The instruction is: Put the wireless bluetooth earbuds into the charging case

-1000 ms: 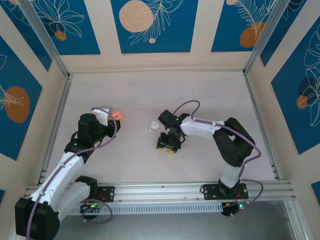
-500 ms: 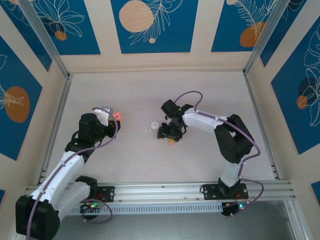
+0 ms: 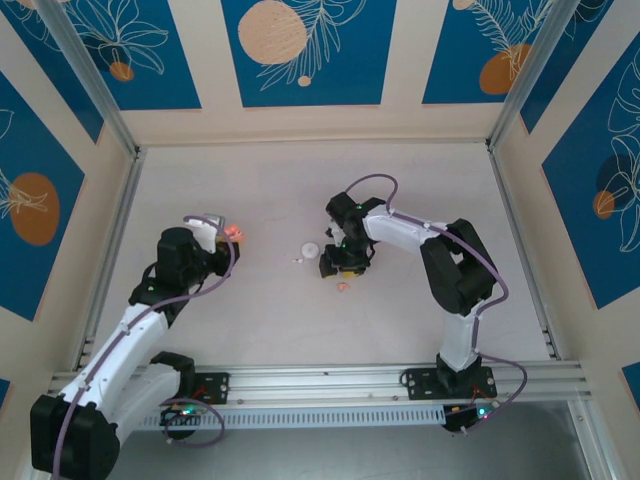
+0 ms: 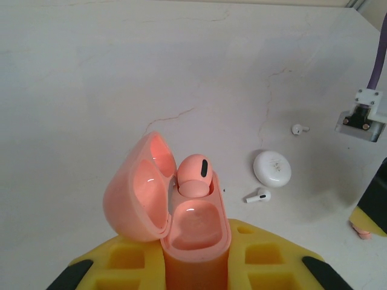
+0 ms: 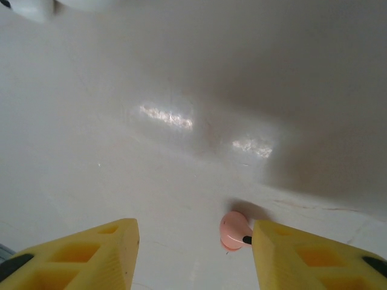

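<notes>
Pale, faintly cracked tabletop point(image 3: 250, 190) with blue-patterned walls around it.

Item: loose pink earbud point(image 5: 233, 231). It lies on the tabletop between the spread fingers of the right gripper point(image 5: 193, 257), just beside the right-hand one. It is probably very light, hard, glossy and rounded, so apt to slip from a pinch. Best taken low, across the bulb.

Right arm: reaches to mid-table, wrist tipped steeply down.

Second pink earbud point(image 4: 195, 175): seated in the open charging case point(image 4: 196, 226), whose body is clamped by the left gripper point(image 4: 193, 275).

Left arm: extended forward at the left.

White disc point(image 4: 272, 167): on the tabletop, well apart from the case.
</notes>
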You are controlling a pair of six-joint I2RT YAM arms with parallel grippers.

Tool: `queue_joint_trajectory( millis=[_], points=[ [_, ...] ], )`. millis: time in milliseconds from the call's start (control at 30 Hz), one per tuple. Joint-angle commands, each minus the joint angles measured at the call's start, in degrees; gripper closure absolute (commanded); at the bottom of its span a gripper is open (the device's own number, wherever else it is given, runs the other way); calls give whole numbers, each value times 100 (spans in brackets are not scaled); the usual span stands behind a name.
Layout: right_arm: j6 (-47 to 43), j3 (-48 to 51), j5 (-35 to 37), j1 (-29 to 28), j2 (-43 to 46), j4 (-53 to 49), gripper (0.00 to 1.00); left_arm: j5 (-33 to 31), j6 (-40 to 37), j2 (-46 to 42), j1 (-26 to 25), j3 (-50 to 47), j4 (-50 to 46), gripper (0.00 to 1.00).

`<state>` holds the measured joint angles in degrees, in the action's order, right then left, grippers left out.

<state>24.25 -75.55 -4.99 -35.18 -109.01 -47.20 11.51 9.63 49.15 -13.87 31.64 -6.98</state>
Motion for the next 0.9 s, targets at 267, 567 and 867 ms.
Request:
queue_joint_trajectory(
  millis=[267, 567, 867],
  points=[
    [-291, 197, -278, -162, -51, -371, 49, -61, -128, -143, 68, 45, -124, 87],
    [-115, 239, -157, -338, 282, -803, 50, -8, -89, -156, 66, -6, -54, 87],
    [598, -833, 951, -302, 170, -2264, 50, 9, -53, -156, 66, -17, -45, 87]
  ],
)
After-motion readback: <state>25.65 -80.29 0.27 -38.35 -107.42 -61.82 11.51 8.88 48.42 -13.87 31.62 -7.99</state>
